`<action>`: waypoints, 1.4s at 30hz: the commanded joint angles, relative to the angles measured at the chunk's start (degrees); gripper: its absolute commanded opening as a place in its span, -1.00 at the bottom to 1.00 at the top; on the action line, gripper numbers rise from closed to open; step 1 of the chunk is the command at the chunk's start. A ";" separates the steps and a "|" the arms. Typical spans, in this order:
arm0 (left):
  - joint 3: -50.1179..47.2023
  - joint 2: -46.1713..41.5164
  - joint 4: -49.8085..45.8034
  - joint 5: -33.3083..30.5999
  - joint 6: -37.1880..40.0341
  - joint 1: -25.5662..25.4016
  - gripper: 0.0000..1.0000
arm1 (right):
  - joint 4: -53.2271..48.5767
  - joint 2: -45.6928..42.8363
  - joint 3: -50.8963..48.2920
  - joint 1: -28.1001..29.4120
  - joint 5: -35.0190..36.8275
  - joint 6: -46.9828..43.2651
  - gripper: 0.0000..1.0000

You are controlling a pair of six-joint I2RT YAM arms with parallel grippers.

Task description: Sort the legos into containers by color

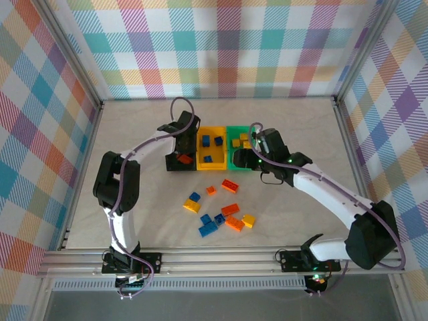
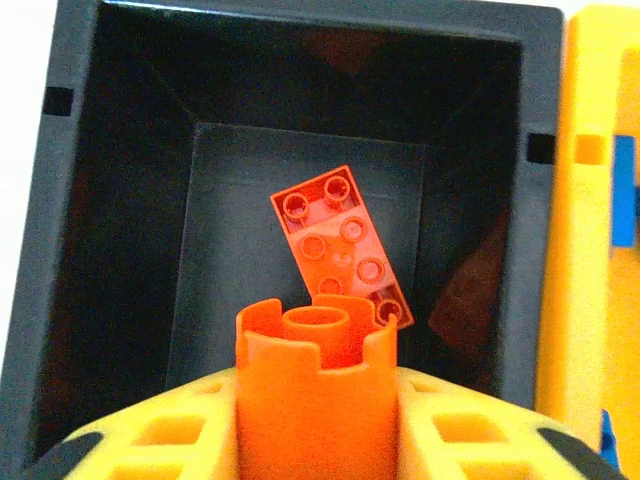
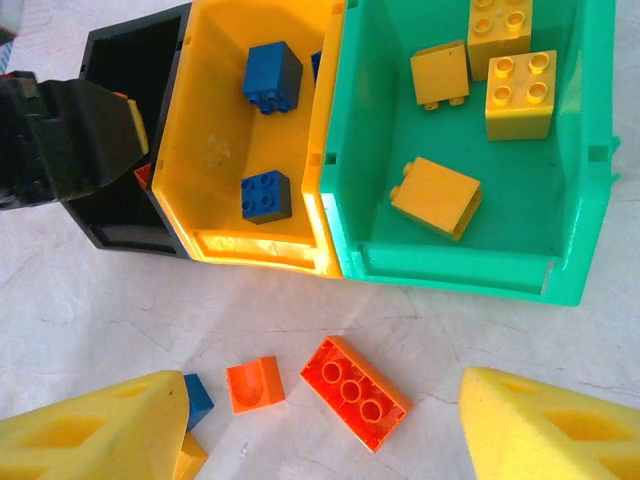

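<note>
Over the black bin, left fingers grip orange lego (upended).

Glossy plastic bins, studded bricks.

Pale table bearing bins, loose legos

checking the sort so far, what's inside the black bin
One orange brick lies flat on the black bin floor. The left tool holds a second orange brick over the near end, hiding the floor beneath it.
</note>
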 commanded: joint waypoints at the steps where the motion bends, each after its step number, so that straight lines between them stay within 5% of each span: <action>1: 1.92 -0.22 -2.39 0.67 0.37 0.78 0.01 | -0.12 -1.96 -1.16 -0.21 -1.43 -1.24 0.48; 5: -0.86 -5.04 -0.07 2.94 -0.57 0.73 0.56 | 0.31 -1.82 -1.53 -0.22 -4.13 -2.48 0.53; 7: -2.35 -7.91 0.73 4.03 -0.98 0.69 1.00 | 0.26 -1.08 -1.62 -0.05 -5.04 -2.86 0.53; 17: -19.27 -30.68 7.98 13.93 -6.57 -1.01 1.00 | -1.45 11.67 -0.08 5.74 -1.76 -8.21 0.54; 27: -38.76 -50.51 9.12 15.71 -11.37 -1.89 1.00 | -0.29 25.28 5.86 6.78 -0.29 -13.62 0.55; 42: -43.56 -55.06 8.24 13.18 -12.85 -1.05 1.00 | -8.38 30.84 8.41 13.26 9.28 -12.60 0.17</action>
